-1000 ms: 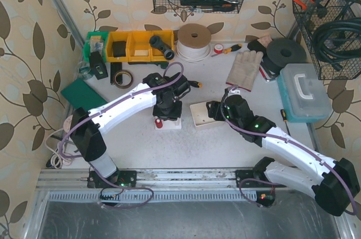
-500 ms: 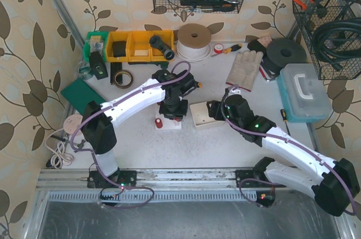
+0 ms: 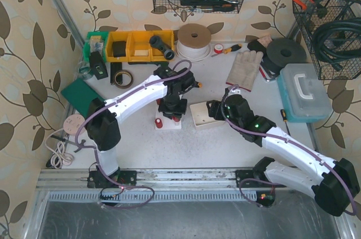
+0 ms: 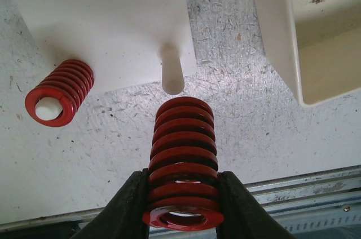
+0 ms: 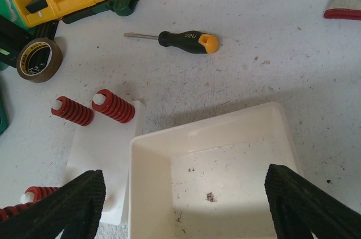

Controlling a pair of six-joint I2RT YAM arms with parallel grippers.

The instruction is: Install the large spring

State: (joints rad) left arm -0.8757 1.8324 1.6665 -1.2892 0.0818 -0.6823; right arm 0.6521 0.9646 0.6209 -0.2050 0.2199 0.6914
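Holding large spring [image 4: 183,149] in left gripper [image 4: 183,202], fingers clamped on its upper coils. My read: bare peg [image 4: 172,72] at edge of white base plate [image 4: 101,19] lies just ahead of spring's free end, near, not touching. Spring's long axis almost in line with peg, peg a shade left. Left arm's job. Neighbour peg carries seated spring [image 4: 56,93]. Right gripper [image 5: 186,205] jaws apart, nothing held, hanging over white tray [image 5: 225,166]. Scratched table [image 4: 237,120]; tray sits close beside plate, little side room.

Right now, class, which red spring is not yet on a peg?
The red spring held in the left gripper, near the bare peg. The seated spring beside it on the white plate has a peg through it, as do the rest.
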